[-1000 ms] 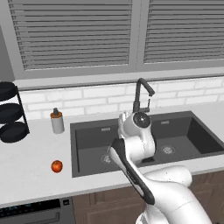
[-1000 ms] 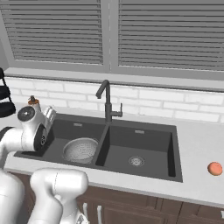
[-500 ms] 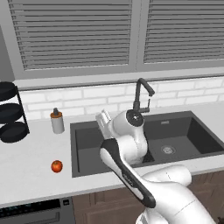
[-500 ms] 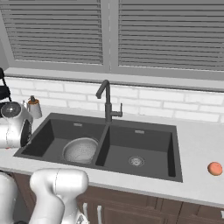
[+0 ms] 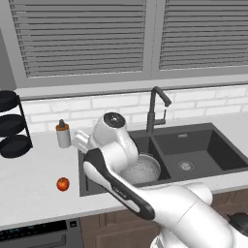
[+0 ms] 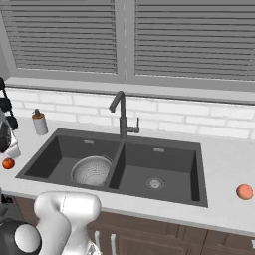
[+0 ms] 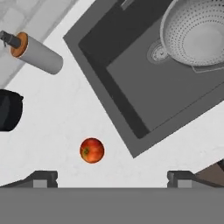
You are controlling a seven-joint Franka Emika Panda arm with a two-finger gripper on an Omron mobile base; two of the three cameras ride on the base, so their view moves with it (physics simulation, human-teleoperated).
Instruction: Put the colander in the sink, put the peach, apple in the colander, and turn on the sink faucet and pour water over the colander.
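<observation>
A white tabletop (image 5: pixel 34 174) runs under slatted window blinds and a white brick backsplash, with a dark double-basin sink (image 6: pixel 64 147) set into it. In the hand view the jaws (image 7: pixel 112 179) stand wide apart with nothing between them, hovering over the bare tabletop just left of the sink. The apple (image 7: pixel 92 150) lies on the tabletop beneath them, nearer the left fingertip (image 7: pixel 41 178) and apart from both. The colander (image 6: pixel 92 171) sits upright in the left basin. A soap dispenser (image 5: pixel 63 134) stands on the tabletop near the sink's back left corner, and black round dishes (image 5: pixel 12 126) sit on a rack further left. The sink faucet (image 6: pixel 122 114) rises behind the divider between the basins. The peach (image 6: pixel 244 191) rests on the tabletop right of the sink, well apart from the apple.
</observation>
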